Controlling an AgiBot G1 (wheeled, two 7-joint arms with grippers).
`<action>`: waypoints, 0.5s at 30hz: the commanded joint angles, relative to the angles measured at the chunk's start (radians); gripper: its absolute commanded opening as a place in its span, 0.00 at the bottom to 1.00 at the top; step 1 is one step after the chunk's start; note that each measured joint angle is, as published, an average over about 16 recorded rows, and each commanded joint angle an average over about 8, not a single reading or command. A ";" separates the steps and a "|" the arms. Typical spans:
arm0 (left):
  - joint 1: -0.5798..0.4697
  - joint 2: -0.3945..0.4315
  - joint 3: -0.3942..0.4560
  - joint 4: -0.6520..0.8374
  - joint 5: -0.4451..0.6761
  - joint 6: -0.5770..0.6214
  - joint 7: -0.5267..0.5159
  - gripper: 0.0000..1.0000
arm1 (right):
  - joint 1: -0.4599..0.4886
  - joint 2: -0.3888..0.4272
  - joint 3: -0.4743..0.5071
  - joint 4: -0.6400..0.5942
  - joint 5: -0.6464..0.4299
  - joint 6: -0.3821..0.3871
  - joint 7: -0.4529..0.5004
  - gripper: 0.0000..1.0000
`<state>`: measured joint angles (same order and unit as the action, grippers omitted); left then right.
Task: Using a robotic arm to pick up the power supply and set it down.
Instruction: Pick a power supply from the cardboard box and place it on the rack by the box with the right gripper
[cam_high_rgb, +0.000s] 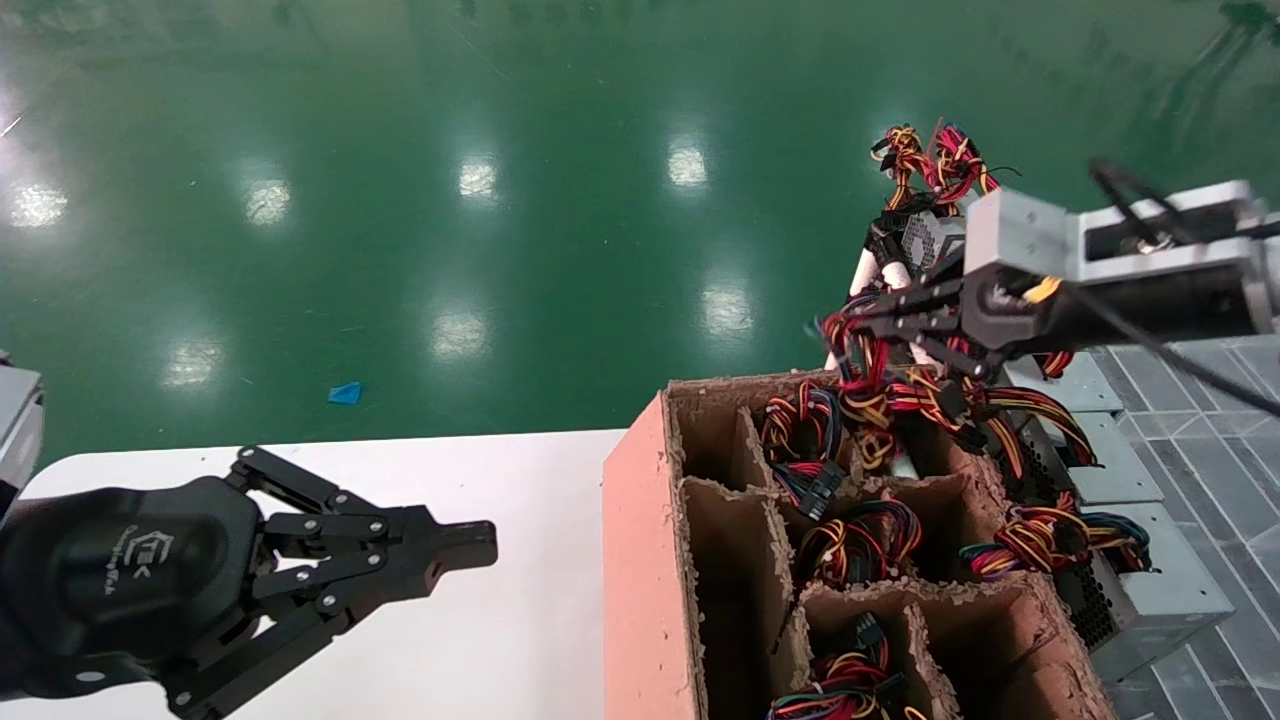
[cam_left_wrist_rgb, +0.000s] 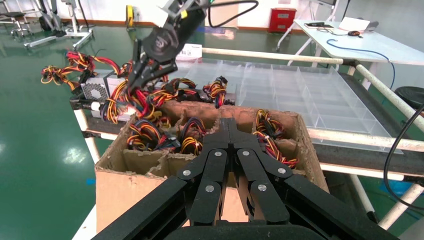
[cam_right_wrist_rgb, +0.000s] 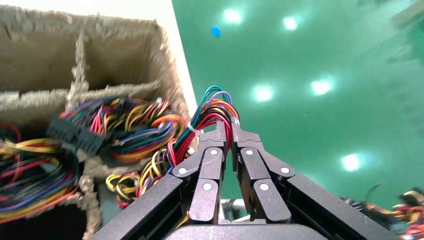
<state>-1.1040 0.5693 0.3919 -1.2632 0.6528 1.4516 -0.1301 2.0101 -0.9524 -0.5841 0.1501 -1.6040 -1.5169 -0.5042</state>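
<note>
My right gripper (cam_high_rgb: 850, 325) hangs over the far end of the divided cardboard box (cam_high_rgb: 640, 560), shut on a tied bundle of red, yellow and black wires (cam_right_wrist_rgb: 212, 107). The bundle trails down from the fingertips (cam_right_wrist_rgb: 220, 132) toward the box's far compartment. The left wrist view shows the same gripper (cam_left_wrist_rgb: 145, 75) clamped in the wires. A silver power supply with a perforated face (cam_high_rgb: 930, 238) sits just behind the gripper. I cannot tell whether the held wires belong to it. My left gripper (cam_high_rgb: 480, 545) is parked over the white table (cam_high_rgb: 520, 620), shut and holding nothing.
Several compartments of the box hold more wire bundles (cam_high_rgb: 860, 540). Grey power supplies (cam_high_rgb: 1160, 590) lie in a row right of the box. A clear divided tray (cam_left_wrist_rgb: 300, 95) sits beyond the box. Green floor surrounds the table.
</note>
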 joint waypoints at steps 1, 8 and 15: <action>0.000 0.000 0.000 0.000 0.000 0.000 0.000 0.00 | 0.005 0.010 0.010 0.004 0.015 -0.009 -0.007 0.00; 0.000 0.000 0.000 0.000 0.000 0.000 0.000 0.00 | 0.024 0.057 0.044 0.067 0.068 -0.041 0.006 0.00; 0.000 0.000 0.000 0.000 0.000 0.000 0.000 0.00 | 0.018 0.111 0.085 0.189 0.143 -0.049 0.053 0.00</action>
<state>-1.1040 0.5693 0.3920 -1.2632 0.6527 1.4516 -0.1301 2.0206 -0.8420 -0.4959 0.3435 -1.4567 -1.5579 -0.4508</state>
